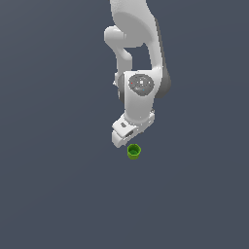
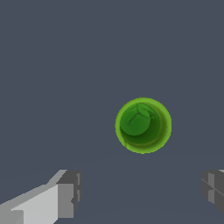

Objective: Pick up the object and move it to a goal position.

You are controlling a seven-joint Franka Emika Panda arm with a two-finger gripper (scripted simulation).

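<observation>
The object is a small bright green cup (image 1: pixel 134 151) with a hollow top, standing upright on the dark grey floor. In the exterior view the white gripper (image 1: pixel 127 137) hangs just above it and slightly toward that view's left, its fingers hidden by the hand. In the wrist view I look straight down into the cup (image 2: pixel 143 125). My gripper (image 2: pixel 142 192) is open and empty. One grey fingertip (image 2: pixel 70 192) and the other (image 2: pixel 213 188) stand wide apart, and the cup sits clear of both, not between them.
The dark grey floor (image 1: pixel 53 194) stretches flat all around. The white arm (image 1: pixel 138 58) rises above the gripper toward the top of the exterior view. No goal marker or other object shows.
</observation>
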